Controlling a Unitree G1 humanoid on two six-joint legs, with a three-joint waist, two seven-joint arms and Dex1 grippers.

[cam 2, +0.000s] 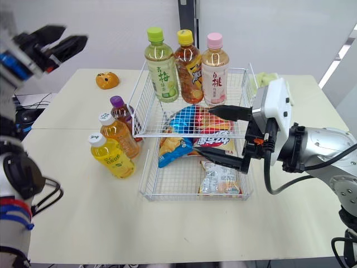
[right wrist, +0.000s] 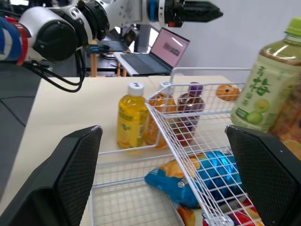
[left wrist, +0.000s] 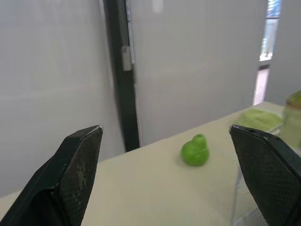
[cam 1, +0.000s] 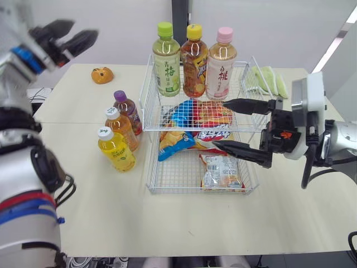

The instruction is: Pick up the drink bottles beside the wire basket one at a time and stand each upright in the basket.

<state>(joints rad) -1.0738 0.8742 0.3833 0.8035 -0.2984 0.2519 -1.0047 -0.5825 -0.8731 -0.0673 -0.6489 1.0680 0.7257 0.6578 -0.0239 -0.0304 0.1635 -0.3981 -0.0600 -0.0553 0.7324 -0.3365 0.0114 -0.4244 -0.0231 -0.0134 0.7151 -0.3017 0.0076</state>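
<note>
1. Left eye view: the wire basket (cam 1: 167,180) lies under the right claw (cam 1: 220,124), which is wide open and holds nothing.
2. Three tall bottles (cam 1: 194,61) stand in the basket, just behind that claw.
3. The yellow bottle (cam 1: 117,151), orange bottle (cam 1: 122,129) and purple bottle (cam 1: 129,111) stand on the table (cam 1: 279,212) past its tips, outside the basket.
4. The left claw (cam 1: 83,30) is raised far off, open and empty.
</note>
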